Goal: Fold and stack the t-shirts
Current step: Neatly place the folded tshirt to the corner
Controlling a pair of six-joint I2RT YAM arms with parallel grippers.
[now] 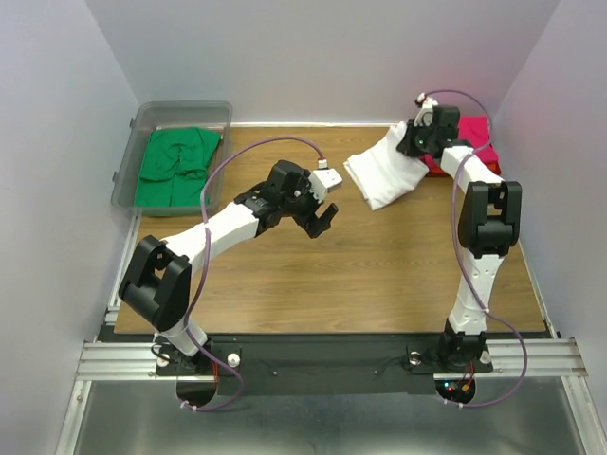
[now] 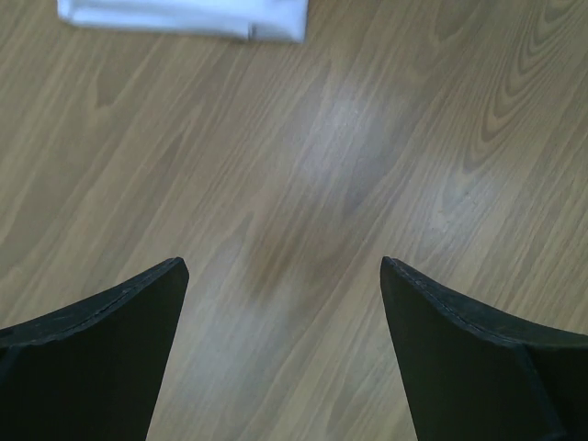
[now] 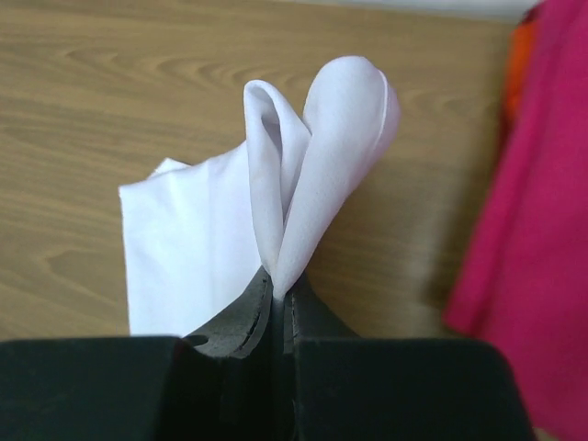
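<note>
A folded white t-shirt (image 1: 384, 172) hangs lifted at its far right end, its near end on the table. My right gripper (image 1: 415, 140) is shut on its edge; the right wrist view shows the white cloth (image 3: 276, 211) pinched between my closed jaws (image 3: 280, 296). A magenta pink t-shirt (image 1: 471, 133) lies folded at the far right, also in the right wrist view (image 3: 533, 193), with an orange-red edge (image 3: 514, 64) under it. A green t-shirt (image 1: 175, 166) lies in the bin. My left gripper (image 1: 324, 220) is open and empty over bare wood (image 2: 280, 266), left of the white shirt (image 2: 184, 16).
The clear grey plastic bin (image 1: 125, 171) stands at the far left corner. The wooden table (image 1: 360, 275) is walled in at the back and both sides. The arm bases sit on the rail at the near edge.
</note>
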